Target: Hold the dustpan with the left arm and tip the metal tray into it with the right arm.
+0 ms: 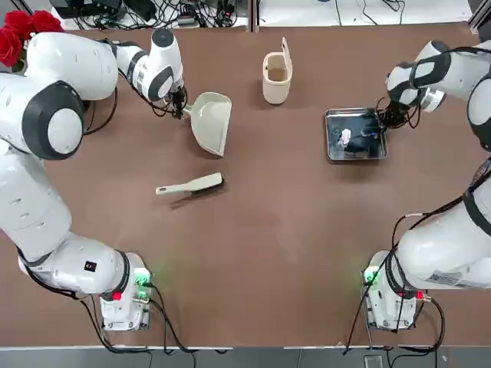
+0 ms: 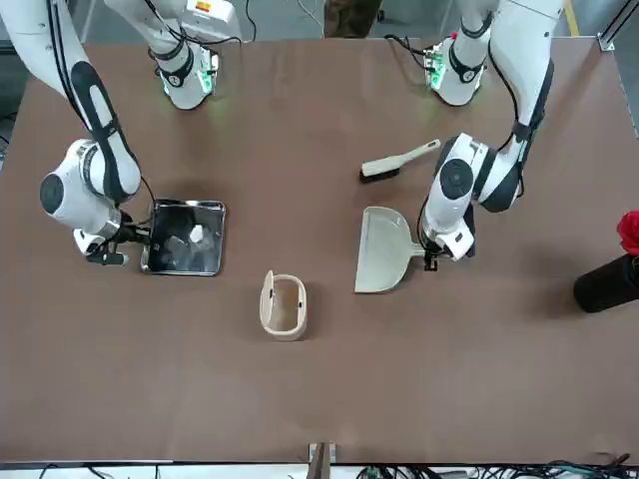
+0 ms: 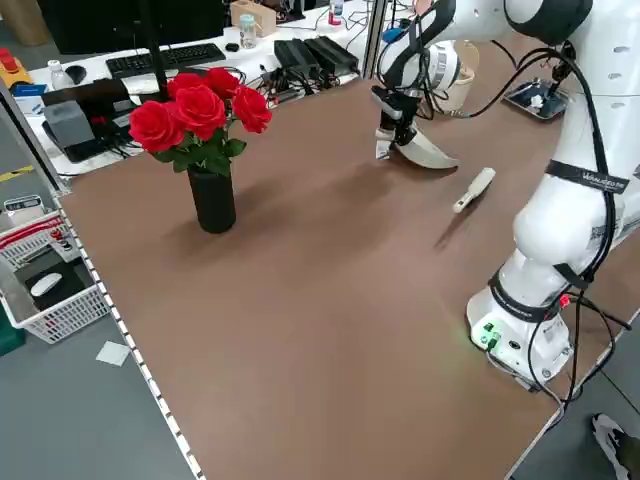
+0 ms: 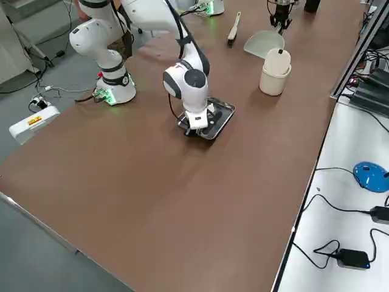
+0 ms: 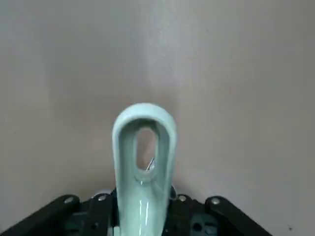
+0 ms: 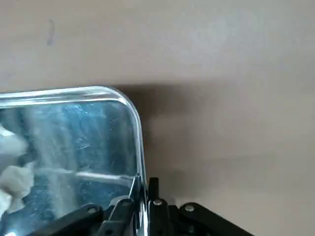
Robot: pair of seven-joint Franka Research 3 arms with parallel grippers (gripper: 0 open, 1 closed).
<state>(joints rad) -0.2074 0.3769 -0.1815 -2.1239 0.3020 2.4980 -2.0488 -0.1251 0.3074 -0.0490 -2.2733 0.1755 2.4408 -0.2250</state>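
The cream dustpan is held up off the brown table at the far left, its scoop pointing toward the tray. My left gripper is at its short handle, which stands between the fingers; the gripper is shut on it. The shiny square metal tray is held just off the table at the far right with white crumpled bits inside. My right gripper is shut on the tray's right rim, one finger inside and one outside. From the front, the dustpan and the tray are well apart.
A tall cream cup with a flap stands between dustpan and tray at the far side. A slim cream hand brush lies nearer the robot than the dustpan. A black vase of red roses stands at the far left corner.
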